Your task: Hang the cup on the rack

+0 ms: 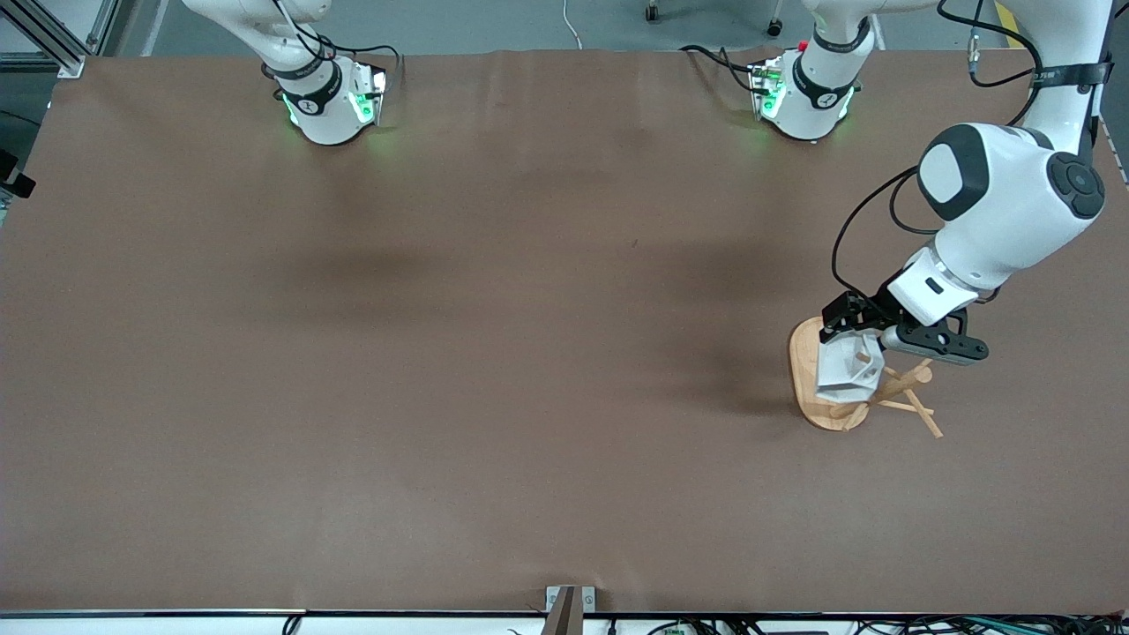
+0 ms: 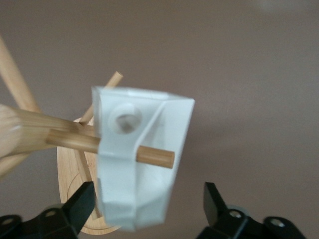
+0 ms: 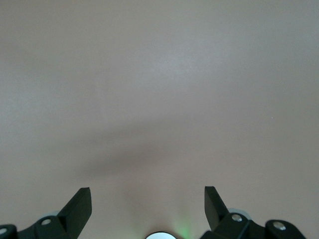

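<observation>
Looking down from the front view, the rack [image 1: 825, 388] is seen standing on the brown bench [image 1: 441, 353] toward the left arm's end, its oval base flat on the surface and its thin pegs fanned out from the central post. The cup [image 1: 847, 375] is seen among the pegs, above the base. The left end effector [image 1: 854, 335] is held over the rack, right at the cup; from this view it cannot be told whether the cup is touched. Of the right arm only the base is shown, at the top of the view, and its end effector is not seen here.

In the left wrist view, the cup [image 2: 137, 164] is seen hung on the rack [image 2: 75, 174]: a peg [image 2: 154, 156] is passed through its blocky handle, the peg's cut end sticking out past the handle. The round hole in the handle is seen just above the peg. The left end effector [image 2: 147, 206] is released, with one fingertip [image 2: 79, 204] on each side of the cup and a clear gap shown on at least one side. The rack's oval base is partly seen below the cup.

In the right wrist view, the right end effector [image 3: 148, 204] is shown spread wide, with nothing held, over bare bench [image 3: 159, 74]. The right arm is kept waiting.
</observation>
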Robot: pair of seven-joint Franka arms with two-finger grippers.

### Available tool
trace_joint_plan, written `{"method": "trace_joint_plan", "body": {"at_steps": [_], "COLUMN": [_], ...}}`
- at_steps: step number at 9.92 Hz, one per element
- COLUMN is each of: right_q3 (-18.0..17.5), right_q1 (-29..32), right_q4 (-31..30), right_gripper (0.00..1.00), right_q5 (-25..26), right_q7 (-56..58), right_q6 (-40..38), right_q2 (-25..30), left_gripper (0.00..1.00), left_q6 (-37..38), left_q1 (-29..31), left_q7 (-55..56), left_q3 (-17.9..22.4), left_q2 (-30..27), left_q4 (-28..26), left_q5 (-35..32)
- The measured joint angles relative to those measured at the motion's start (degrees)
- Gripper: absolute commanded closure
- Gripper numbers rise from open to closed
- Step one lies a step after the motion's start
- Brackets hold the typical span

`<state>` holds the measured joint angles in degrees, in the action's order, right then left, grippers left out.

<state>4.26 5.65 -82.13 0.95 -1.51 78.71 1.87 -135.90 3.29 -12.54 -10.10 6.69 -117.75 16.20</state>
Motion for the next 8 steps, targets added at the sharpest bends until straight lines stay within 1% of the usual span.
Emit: {"method": "trace_joint_plan", "body": {"at_steps": [2,4,5,6,7,8], "right_q3": [0.0,0.0,0.1,0.1,0.1,0.1], "right_q1": [0.0,0.0,0.0,0.1,0.1,0.1], "right_q4": [0.0,0.0,0.0,0.0,0.0,0.0], "right_gripper": [0.0,0.0,0.0,0.0,0.0,0.0], "right_q5": [0.0,0.0,0.0,0.0,0.0,0.0], "right_q7": [0.0,0.0,0.0,0.0,0.0,0.0], "right_q6": [0.0,0.0,0.0,0.0,0.0,0.0], "right_q2": [0.0,0.0,0.0,0.0,0.0,-0.1], "left_gripper": [0.0,0.0,0.0,0.0,0.0,0.0], "left_q6": [2.8,7.6,10.6,13.3,15.3,18.3], "left_q1": [0.0,-0.1,-0.3,-0.8,-1.2,-1.2], "left_q7": [1.3,3.4,3.0,1.3,-0.6,-1.1], "left_q3": [0.1,0.6,2.3,4.9,7.1,8.0], "left_q2": [-0.7,-3.7,-5.4,-7.0,-8.6,-10.5], "left_q4": [1.9,3.6,4.8,5.8,6.6,7.1], "left_q5": [0.0,-1.1,-3.8,-5.8,-6.3,-7.0]}}
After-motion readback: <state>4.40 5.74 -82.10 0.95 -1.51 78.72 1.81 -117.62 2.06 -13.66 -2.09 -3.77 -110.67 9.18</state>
